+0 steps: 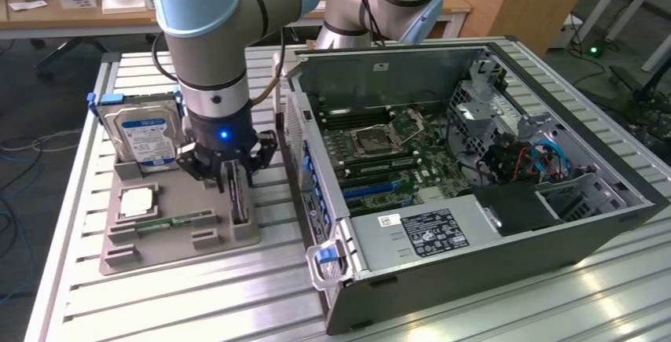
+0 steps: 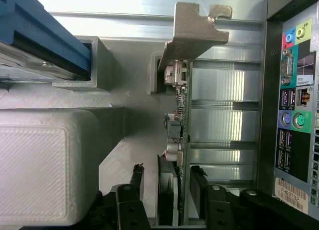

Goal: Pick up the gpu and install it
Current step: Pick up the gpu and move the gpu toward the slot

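The gpu [image 1: 240, 198] stands on its long edge in a slot at the right side of the grey holder tray [image 1: 157, 251], just left of the open computer case in the exterior view. My gripper [image 1: 232, 178] reaches straight down over it. The wrist view shows the gpu [image 2: 182, 105] edge-on, its silver bracket [image 2: 194, 30] at the far end. My gripper [image 2: 168, 184] straddles the card's near end, with one of its dark fingers [image 2: 199, 187] on each side. A narrow gap shows between each finger and the card, so the gripper is open.
The tray also holds a silver hard drive [image 1: 144, 137] standing upright, a processor [image 1: 138, 200] and a memory stick [image 1: 173, 222]. The open computer case [image 1: 587, 216] lies on its side close to the tray, its rear port panel [image 2: 294, 115] near my gripper.
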